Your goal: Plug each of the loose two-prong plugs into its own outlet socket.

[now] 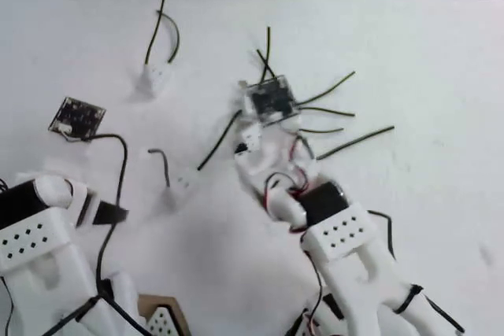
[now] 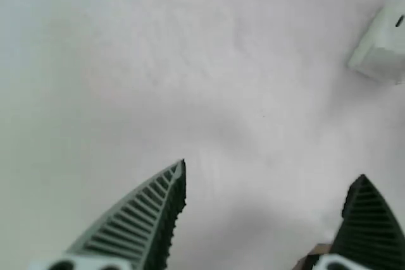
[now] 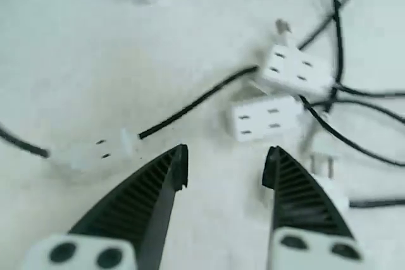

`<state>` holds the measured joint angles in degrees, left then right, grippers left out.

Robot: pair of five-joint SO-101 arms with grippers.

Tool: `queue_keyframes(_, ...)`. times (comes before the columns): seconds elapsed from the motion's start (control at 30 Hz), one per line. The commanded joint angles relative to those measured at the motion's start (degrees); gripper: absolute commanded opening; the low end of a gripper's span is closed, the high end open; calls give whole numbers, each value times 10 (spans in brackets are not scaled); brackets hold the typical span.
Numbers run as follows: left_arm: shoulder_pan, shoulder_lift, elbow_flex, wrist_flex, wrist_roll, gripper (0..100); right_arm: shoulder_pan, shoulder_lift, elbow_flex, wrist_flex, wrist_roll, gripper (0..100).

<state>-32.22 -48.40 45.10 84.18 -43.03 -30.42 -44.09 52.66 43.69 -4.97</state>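
Right wrist view: right claw [image 3: 228,159] is hanging spread just near of the white outlet sockets [image 3: 264,118], probably lining up on the loose two-prong plug [image 3: 324,166] lying beside one finger, while left claw [image 2: 272,178], also spread, is hovering over bare counter [image 2: 158,61].

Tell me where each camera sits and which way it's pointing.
High view: fixed above, looking down over the white table; left arm and right arm enter from the near edge.
Left wrist view: on the left arm's wrist, facing the table; the open left hand shows.
Right wrist view: on the right arm's wrist, facing white outlet blocks; the open right hand shows.
Shared: high and right wrist views both show one black cord.
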Motion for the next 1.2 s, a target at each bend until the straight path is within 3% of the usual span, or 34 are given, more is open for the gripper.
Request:
queue_keyframes(0.0, 42, -13, -18, 33, -46, 378, 33, 7, 25, -58, -16, 195)
queue_keyframes(0.2, 132, -13, 53, -7, -79, 378, 38, 33, 75, -144, -16, 194)
queue_keyframes(0.4, 215, -13, 175, -144, -69, 378, 60, 35, 76, -145, -16, 195)
queue_keyframes(0.57, 255, -9, 269, -335, 66, 379, 60, 35, 76, -149, -16, 195)
queue_keyframes(0.67, 276, -12, 311, -425, 105, 378, 60, 35, 76, -149, -16, 195)
queue_keyframes(0.87, 304, -7, 319, -462, 135, 374, 60, 35, 76, -149, -16, 195)
queue_keyframes(1.17, 345, -7, 352, -504, 137, 287, 60, 35, 76, -147, -16, 194)
